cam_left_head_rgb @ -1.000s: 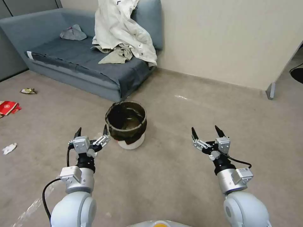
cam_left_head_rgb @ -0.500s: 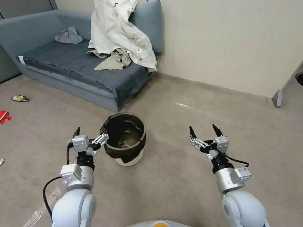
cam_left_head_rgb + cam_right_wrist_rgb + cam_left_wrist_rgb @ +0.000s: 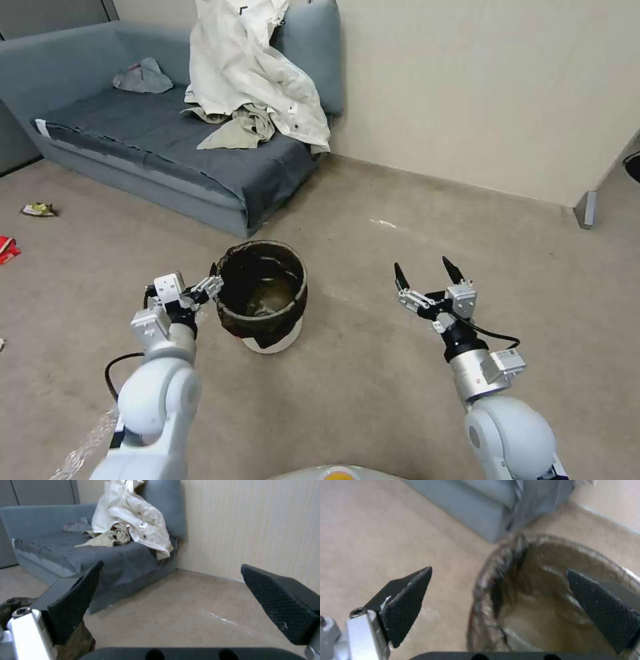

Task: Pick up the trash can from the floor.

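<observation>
The trash can [image 3: 261, 293], a small white bucket lined with a dark crinkled bag, stands upright on the beige floor [image 3: 373, 380] in front of the sofa. My left gripper [image 3: 183, 288] is open at the can's left rim. In the left wrist view [image 3: 500, 592] one finger [image 3: 406, 600] hangs over the carpet outside the can [image 3: 506, 562] and the other [image 3: 603, 605] over its inside, so the rim lies between them. My right gripper [image 3: 423, 268] is open and holds nothing, well to the right of the can. In the right wrist view [image 3: 171, 566] the bag's edge [image 3: 11, 605] shows.
A grey sofa [image 3: 167, 147] with a heap of pale clothes [image 3: 250, 73] stands just behind the can, against a beige wall [image 3: 480, 87]. Bits of litter [image 3: 39, 209] lie on the carpet at far left. A partition foot [image 3: 585, 209] stands at far right.
The head camera has come closer, so the whole scene shifted. My left arm reached forward and down, bringing its open fingers onto the can's left rim. The right gripper stayed open.
</observation>
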`<state>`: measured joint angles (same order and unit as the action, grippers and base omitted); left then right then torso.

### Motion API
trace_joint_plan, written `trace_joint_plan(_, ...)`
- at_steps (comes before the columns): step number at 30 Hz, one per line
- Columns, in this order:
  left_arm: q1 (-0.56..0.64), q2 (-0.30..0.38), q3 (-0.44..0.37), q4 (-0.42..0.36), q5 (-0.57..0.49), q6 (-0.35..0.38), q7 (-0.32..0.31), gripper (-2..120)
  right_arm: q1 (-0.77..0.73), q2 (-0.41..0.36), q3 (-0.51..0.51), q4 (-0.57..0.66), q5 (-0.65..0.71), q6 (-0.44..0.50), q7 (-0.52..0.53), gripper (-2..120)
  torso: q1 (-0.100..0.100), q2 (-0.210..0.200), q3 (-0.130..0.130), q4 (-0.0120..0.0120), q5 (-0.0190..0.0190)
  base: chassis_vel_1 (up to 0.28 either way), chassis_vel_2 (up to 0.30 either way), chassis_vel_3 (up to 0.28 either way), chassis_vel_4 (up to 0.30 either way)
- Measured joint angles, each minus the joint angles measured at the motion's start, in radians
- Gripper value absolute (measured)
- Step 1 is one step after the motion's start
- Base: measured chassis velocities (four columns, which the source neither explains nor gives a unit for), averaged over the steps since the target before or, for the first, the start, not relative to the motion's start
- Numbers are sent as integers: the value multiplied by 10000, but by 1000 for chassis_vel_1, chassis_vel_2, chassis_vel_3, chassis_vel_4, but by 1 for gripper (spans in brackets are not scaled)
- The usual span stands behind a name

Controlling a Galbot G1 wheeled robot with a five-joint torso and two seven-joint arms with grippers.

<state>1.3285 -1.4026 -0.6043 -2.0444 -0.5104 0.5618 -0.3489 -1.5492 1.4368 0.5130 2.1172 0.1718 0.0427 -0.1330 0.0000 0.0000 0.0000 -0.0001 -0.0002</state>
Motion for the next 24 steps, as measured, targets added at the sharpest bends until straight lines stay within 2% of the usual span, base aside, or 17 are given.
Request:
trace_joint_plan(3, -372, 128, 118, 402, -431, 257, -124, 97, -21, 5, 21, 2, 0, 4, 0, 100, 0, 0, 0, 0, 2, 0, 0, 0, 0)
trace_joint_plan(6, -954, 289, 223, 969, -926, 817, -358, 95, -72, 9, 84, 35, -2, 21, 0, 100, 0, 0, 0, 0, 3, 0, 0, 0, 0)
trace_joint_plan(15, -1986, 656, 394, 2055, -1595, 1363, -694, 93, -115, 28, 196, 12, -2, 112, 35, 100, 0, 0, 1, 0, 2, 0, 0, 0, 0)
trace_joint_plan(17, -2435, 796, 479, 2519, -2108, 1678, -873, 93, -92, 66, 212, -9, -3, 127, 49, 100, 0, 0, 0, 0, 2, 0, 0, 0, 0)
trace_joint_plan(24, -2970, 996, 713, 3298, -2751, 1799, -1165, 85, -45, 129, 228, -86, -5, 158, 76, 100, 0, 0, 0, 1, 2, 0, 0, 0, 0)
